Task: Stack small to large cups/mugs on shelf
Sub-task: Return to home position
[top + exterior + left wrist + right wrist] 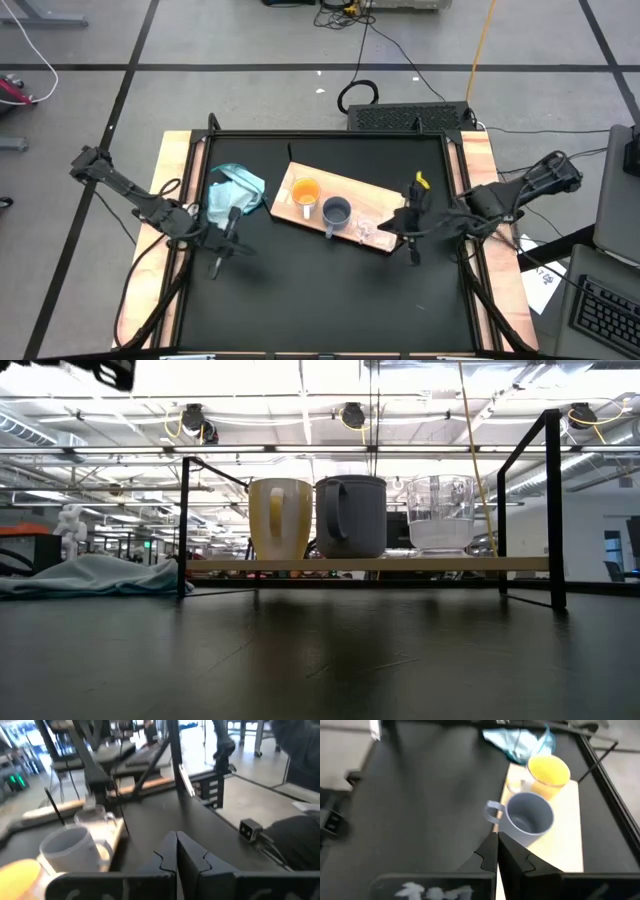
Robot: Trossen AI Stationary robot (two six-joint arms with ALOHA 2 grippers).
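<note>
The light-wood shelf [300, 214] lies slantwise mid-table, its board held a little above the tabletop by dark brackets [552, 500]. On it, upright in a row, stand the yellow mug [305, 192], the blue-grey mug [337, 211] and the clear cup [365, 229]; the low view shows the same row: yellow mug [280, 518], blue-grey mug [350, 515], clear cup [440, 512]. My left gripper [219, 262] is shut and empty, left of the shelf. My right gripper [413, 250] is shut and empty, just off the shelf's right end. Each wrist view shows its gripper's fingers closed together: left [176, 851], right [497, 851].
A teal-blue cloth [235, 190] lies crumpled on the table left of the shelf, near my left arm. A black frame [330, 135] runs around the table's edges. Bare black tabletop [320, 300] stretches between the shelf and the near edge.
</note>
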